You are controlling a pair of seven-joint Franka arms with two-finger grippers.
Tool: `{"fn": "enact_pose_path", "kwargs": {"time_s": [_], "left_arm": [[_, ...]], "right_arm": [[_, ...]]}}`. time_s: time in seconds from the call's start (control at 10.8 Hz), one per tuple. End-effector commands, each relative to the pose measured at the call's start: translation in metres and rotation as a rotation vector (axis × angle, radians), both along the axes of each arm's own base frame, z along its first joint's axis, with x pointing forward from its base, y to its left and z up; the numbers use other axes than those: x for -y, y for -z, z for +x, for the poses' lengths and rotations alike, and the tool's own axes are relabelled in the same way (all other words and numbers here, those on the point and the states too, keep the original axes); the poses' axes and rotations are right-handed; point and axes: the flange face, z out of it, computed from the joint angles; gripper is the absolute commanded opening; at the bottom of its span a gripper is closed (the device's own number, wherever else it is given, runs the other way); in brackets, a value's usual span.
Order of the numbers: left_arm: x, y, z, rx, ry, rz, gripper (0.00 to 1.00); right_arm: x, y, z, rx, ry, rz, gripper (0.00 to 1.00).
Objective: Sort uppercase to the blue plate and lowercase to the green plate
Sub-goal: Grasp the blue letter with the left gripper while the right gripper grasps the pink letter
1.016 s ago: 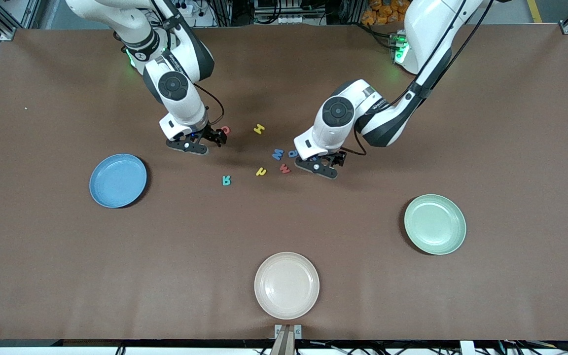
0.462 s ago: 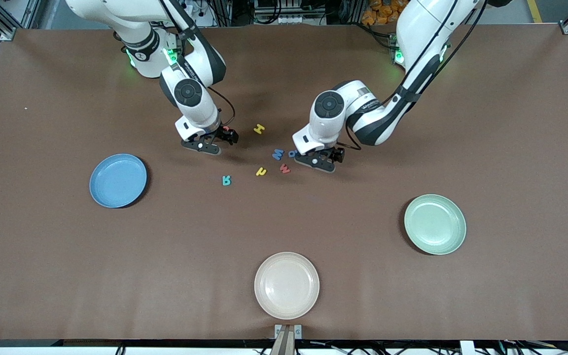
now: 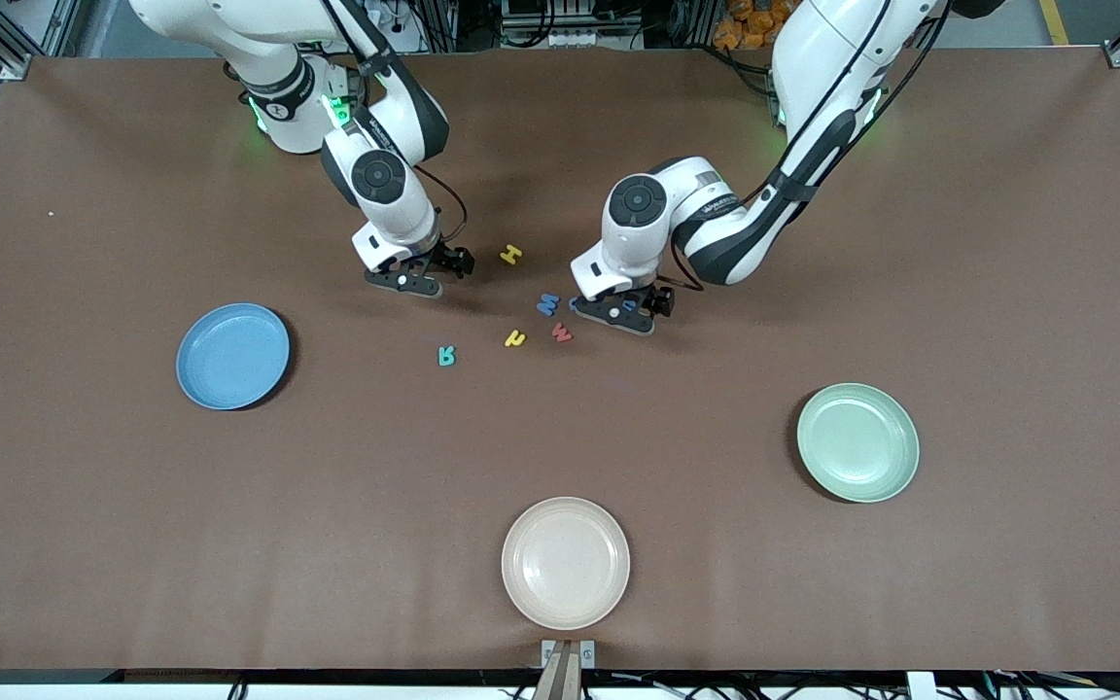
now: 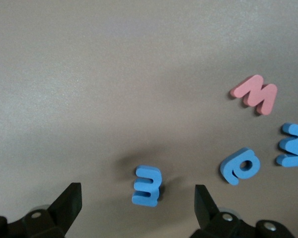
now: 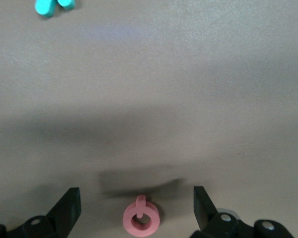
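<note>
My right gripper (image 3: 419,272) hangs open low over the red Q (image 5: 141,218), which lies between its fingers in the right wrist view, untouched. My left gripper (image 3: 626,313) is open too, and the light-blue e-like letter (image 4: 148,186) lies between its fingers. Beside that letter are the blue a (image 4: 240,166), the blue W (image 3: 547,304) and the red w (image 3: 562,332). The yellow H (image 3: 511,255), yellow r-like letter (image 3: 514,338) and teal R (image 3: 446,356) lie loose mid-table. The blue plate (image 3: 232,356) and the green plate (image 3: 857,442) hold nothing.
A cream plate (image 3: 566,562) sits near the table's edge closest to the front camera, between the two coloured plates. Brown tabletop (image 3: 677,467) lies bare between the letter cluster and each plate.
The right gripper has shifted toward the left arm's end, over the red Q. The left gripper has come down over the light-blue letter. No letter has moved.
</note>
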Motion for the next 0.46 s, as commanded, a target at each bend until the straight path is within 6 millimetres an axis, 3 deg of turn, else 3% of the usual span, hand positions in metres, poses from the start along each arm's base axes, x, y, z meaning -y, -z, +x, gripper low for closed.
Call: {"fn": "enact_pose_path", "kwargs": {"time_s": [0.0,0.28,0.37], "left_arm": [[-0.003,0.005,0.0,0.028,-0.002,-0.011,0.98],[-0.005,0.009,-0.003,0.033,-0.002,-0.033,0.96],[-0.005,0.011,-0.004,0.03,-0.002,-0.032,0.95]], "right_arm": [[0.0,0.005,-0.016,0.0,-0.011,0.016,1.0],[-0.009,0.005,-0.027,-0.011,-0.018,0.027,0.97],[-0.016,0.004,-0.033,-0.013,-0.035,0.031,0.89]]}}
